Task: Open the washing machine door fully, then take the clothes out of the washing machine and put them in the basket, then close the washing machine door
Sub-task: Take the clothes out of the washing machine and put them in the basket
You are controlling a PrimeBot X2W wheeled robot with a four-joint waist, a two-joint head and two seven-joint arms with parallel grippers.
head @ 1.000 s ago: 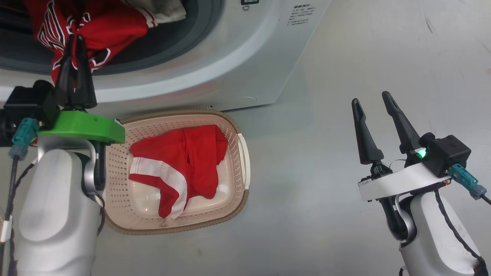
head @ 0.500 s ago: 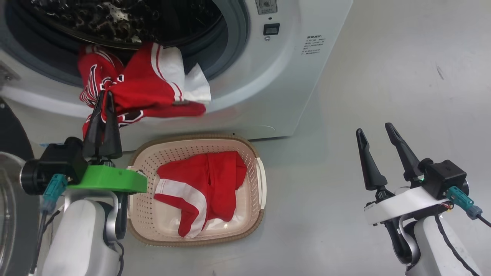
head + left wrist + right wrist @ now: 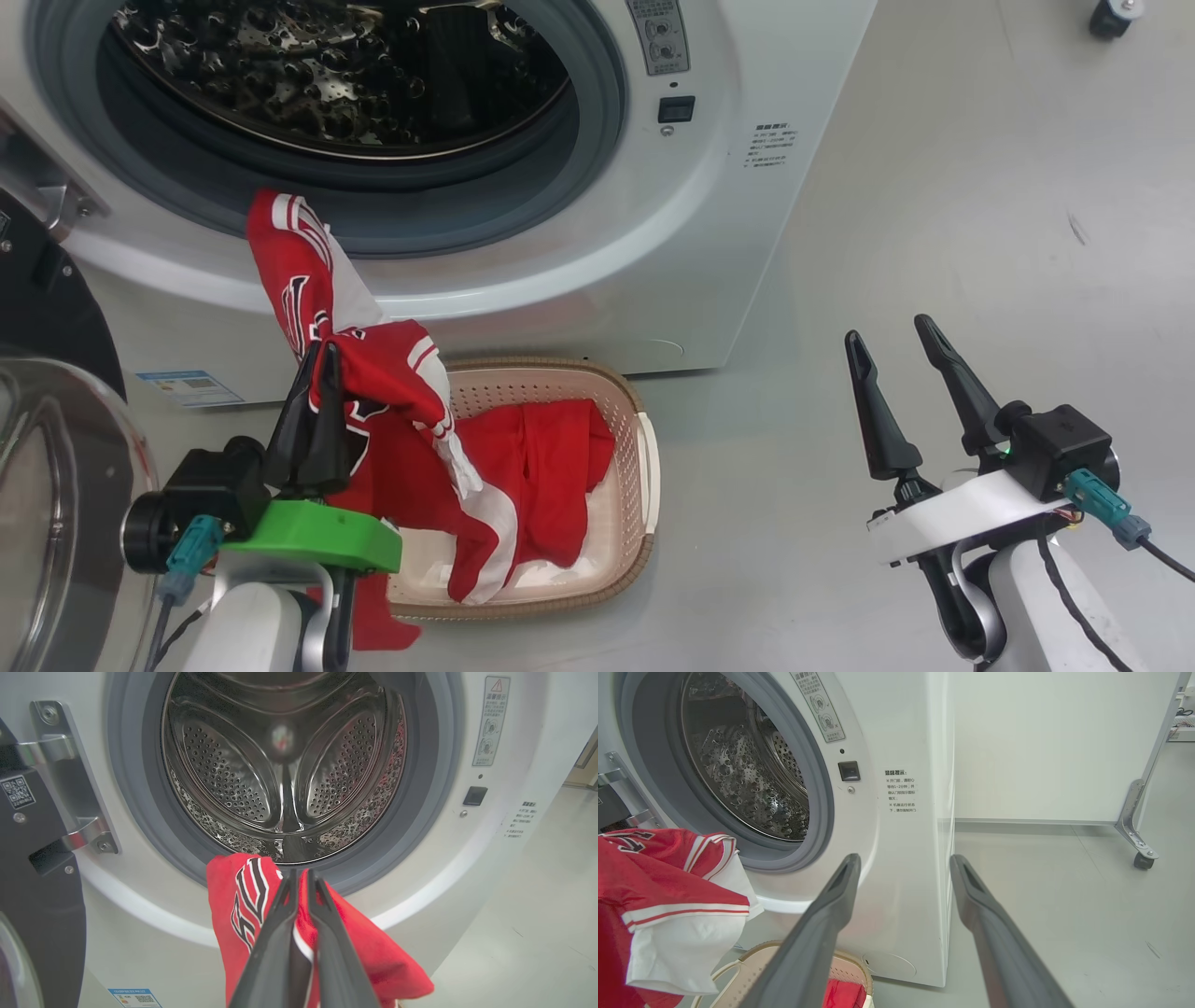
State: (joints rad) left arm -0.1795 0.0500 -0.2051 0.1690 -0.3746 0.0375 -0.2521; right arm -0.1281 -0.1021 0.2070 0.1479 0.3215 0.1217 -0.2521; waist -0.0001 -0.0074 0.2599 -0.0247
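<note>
The washing machine (image 3: 719, 187) stands with its door (image 3: 56, 467) swung open to the left, and its steel drum (image 3: 345, 75) looks bare inside. My left gripper (image 3: 317, 353) is shut on the clothes, a red and white jersey (image 3: 383, 373) hanging outside the opening above the left part of the basket (image 3: 647, 467). Another red garment (image 3: 551, 467) lies in that basket. In the left wrist view the shut gripper (image 3: 299, 873) pinches the jersey (image 3: 233, 896) in front of the drum (image 3: 280, 765). My right gripper (image 3: 889, 333) is open and holds nothing, off to the basket's right.
The open door (image 3: 42, 896) and its metal hinge (image 3: 60, 751) stand close on my left arm's left. Bare grey floor (image 3: 934, 187) spreads right of the machine. A wheeled frame leg with a caster (image 3: 1141, 858) stands far right by the white wall.
The head camera has tilted up. My left gripper has drawn the jersey out of the drum opening and down over the basket. The right gripper has stayed open and shifted a little.
</note>
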